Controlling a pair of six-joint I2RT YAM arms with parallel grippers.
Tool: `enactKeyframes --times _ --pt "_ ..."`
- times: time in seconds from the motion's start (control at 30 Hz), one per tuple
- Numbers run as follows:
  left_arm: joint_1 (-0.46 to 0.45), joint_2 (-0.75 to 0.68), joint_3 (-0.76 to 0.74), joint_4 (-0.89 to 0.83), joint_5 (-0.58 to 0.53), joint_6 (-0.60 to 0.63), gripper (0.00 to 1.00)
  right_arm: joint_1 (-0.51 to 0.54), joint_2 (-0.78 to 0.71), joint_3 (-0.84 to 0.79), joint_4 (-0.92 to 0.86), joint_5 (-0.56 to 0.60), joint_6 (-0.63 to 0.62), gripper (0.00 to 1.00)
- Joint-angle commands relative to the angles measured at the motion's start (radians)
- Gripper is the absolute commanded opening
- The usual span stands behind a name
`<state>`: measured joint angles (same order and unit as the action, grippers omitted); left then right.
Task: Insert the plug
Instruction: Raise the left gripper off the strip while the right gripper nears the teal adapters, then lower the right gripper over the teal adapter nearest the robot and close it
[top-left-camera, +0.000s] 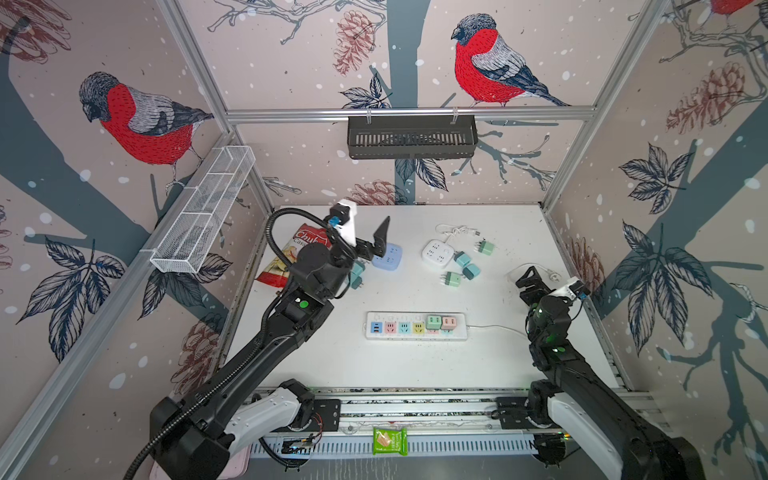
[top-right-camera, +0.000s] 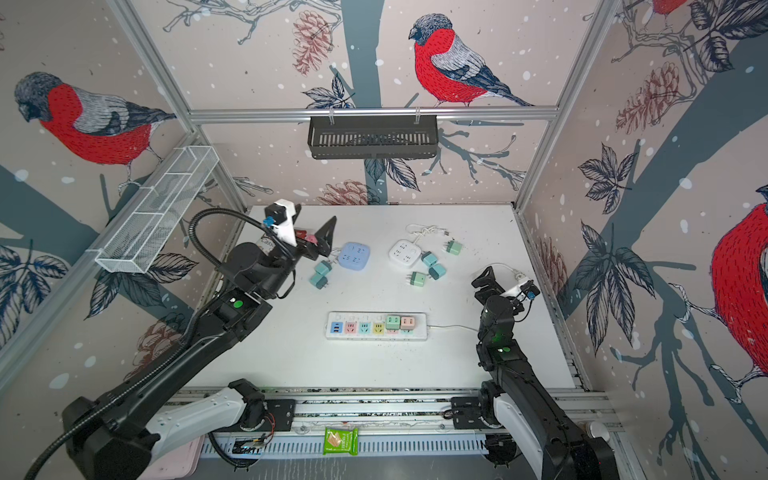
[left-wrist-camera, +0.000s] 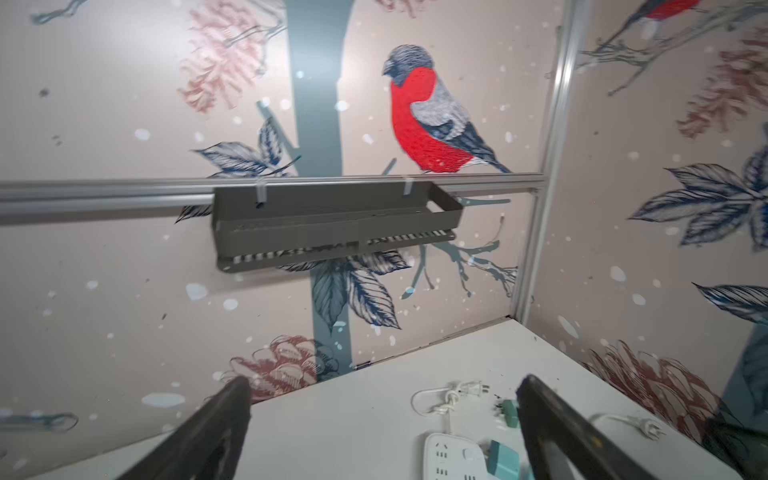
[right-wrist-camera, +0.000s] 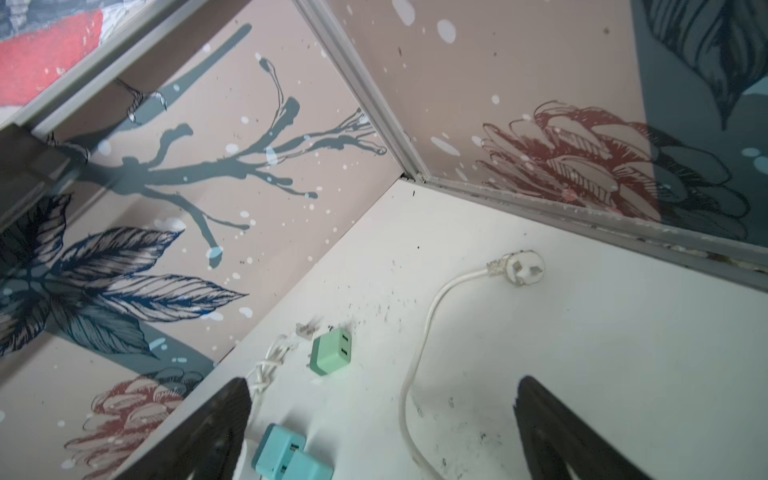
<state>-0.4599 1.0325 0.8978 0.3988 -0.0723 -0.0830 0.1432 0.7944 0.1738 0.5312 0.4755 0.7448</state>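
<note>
Plugs first: none is in hand yet. Loose plugs lie on the desk in a cluster just beside the white square socket. Two more teal plugs sit near the blue square socket by my left arm. Two are already seated at the cord end of the strip: a green plug and a pink plug. Three coloured sockets next to them look free.

Left fingers are spread wide w/ nothing btw them, up near the blue square socket and aimed toward the back wall. Right fingers are spread too and empty, near the white cord plug at the right edge.

Handling, my guess: each plug is a small hard plastic cube, light and smooth-sided, so prob. slippery and apt to twist. I'd pinch the two flat sides, prongs clear and pointing down. Strip looks light as well and may slide under the push, so the 2nd arm could brace it.

Containers: wire basket on the left wall and black basket on the back rail show nothing inside, as far as I can see. Snack bag lies behind my left arm.
</note>
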Motion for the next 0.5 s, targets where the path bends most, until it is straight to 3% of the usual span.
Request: enactKeyframes --times 0.0,0.1,0.2,0.27,0.37,0.47 --pt "0.167 0.016 -0.012 0.09 0.171 -0.204 0.99 -0.01 0.019 0.015 0.019 -0.052 -0.062 1.0" --pt "0.206 0.1 0.064 0.004 0.205 -0.174 0.99 0.0 0.054 0.011 0.08 -0.163 -0.107 1.0" --pt "0.195 0.165 0.094 -0.045 0.195 -0.168 0.99 0.012 0.131 -0.021 0.227 -0.175 -0.138 0.99" --pt "0.197 0.189 0.093 -0.052 0.148 -0.223 0.99 0.011 0.187 0.031 0.18 -0.169 -0.135 1.0" --pt "0.223 0.183 0.07 0.045 0.237 -0.301 0.99 0.013 0.288 0.116 0.102 -0.177 -0.133 0.99" --pt "0.238 0.173 0.093 0.006 0.296 -0.326 0.99 0.016 0.379 0.21 -0.005 -0.182 -0.126 0.94"
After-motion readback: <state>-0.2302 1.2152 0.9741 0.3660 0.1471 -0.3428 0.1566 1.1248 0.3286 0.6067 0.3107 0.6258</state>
